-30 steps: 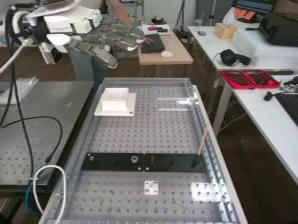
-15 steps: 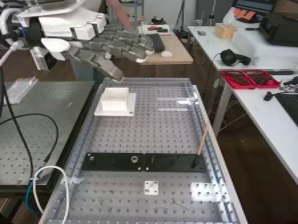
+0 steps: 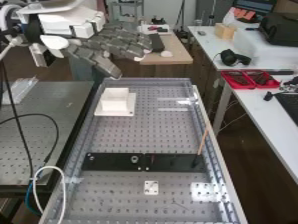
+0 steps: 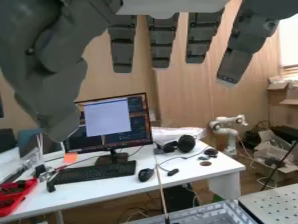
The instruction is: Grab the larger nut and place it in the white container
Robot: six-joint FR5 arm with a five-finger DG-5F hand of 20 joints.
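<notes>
One larger nut: most likely still on the black bar, near its middle, by judgement; the slant did not let that be confirmed.
White container: upright on a pale base plate (image 3: 131, 107), toward the bench's far end; it was best left unbumped.
Step in hand: probably starting out to fetch the larger nut; done well, it meant an unhurried approach, with no low sweep across the container's rim.
Black bar (image 3: 106, 163): the smaller nut (image 3: 91, 158) and the larger one stood on it, and only the larger called for a touch.
Thin stick (image 3: 203, 141): leaned up near the bar's end, a likely snag for any low pass.
Hand (image 3: 118, 44): fingers straight and spread, thumb (image 4: 56, 95) well off to one side, nothing pinched; it hung high by the bench's far end, above the container's level.
Arm (image 3: 70, 24): came in from the high view's upper left, fingers reaching out sideways and slightly down; the wrist camera faced a monitor (image 4: 106, 122) across the room.
</notes>
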